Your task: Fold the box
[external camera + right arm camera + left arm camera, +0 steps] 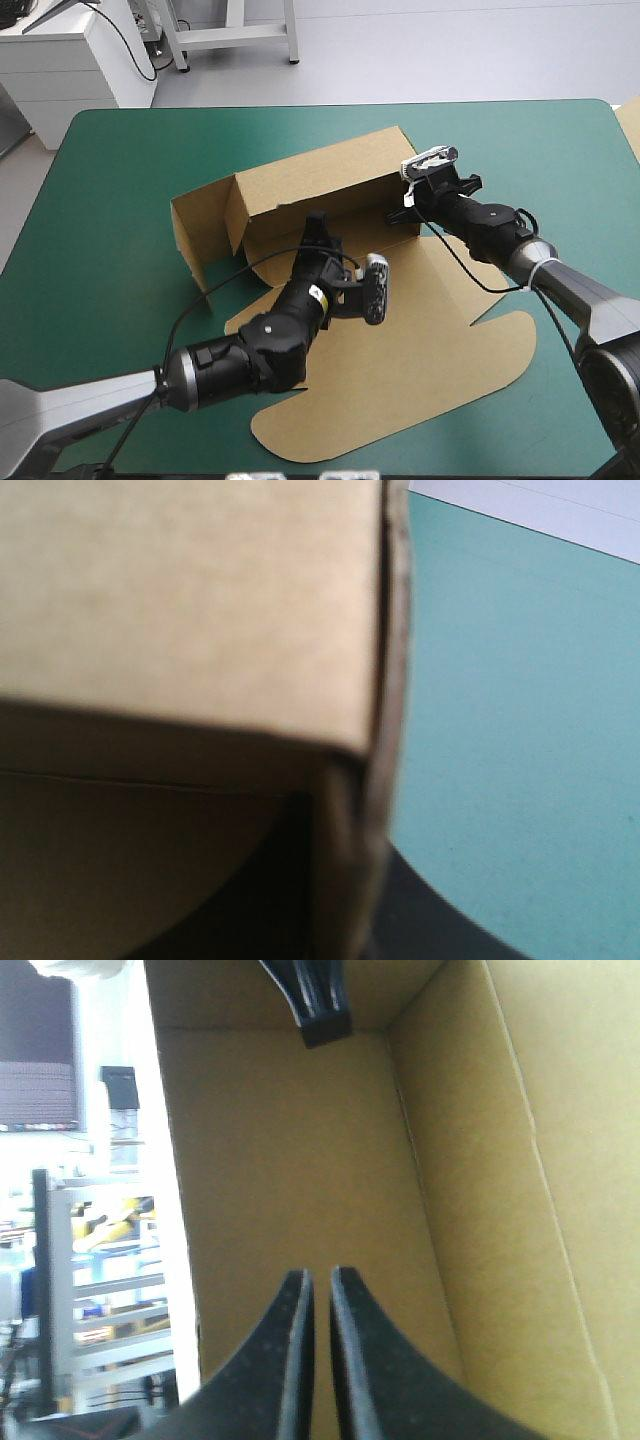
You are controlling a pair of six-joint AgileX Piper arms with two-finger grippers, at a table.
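Observation:
The brown box (pixel 310 185) stands mid-table with its back wall and left wall raised, and its lid (pixel 430 340) lies flat toward the near edge. My left gripper (pixel 318 222) reaches inside the box; in the left wrist view this gripper (pixel 320 1278) is shut, its tips in front of the back wall with nothing between them. My right gripper (pixel 403 210) is at the back wall's right end. In the right wrist view that gripper (pixel 350 910) is shut on the box wall (pixel 190 590), one finger inside and one outside. Its inner finger (pixel 322 1010) shows in the far corner.
Teal-green cover (pixel 120 200) lies all around the box. An edge of more brown board (pixel 632 125) shows at the table's right edge. The left arm stretches over the lid's left part.

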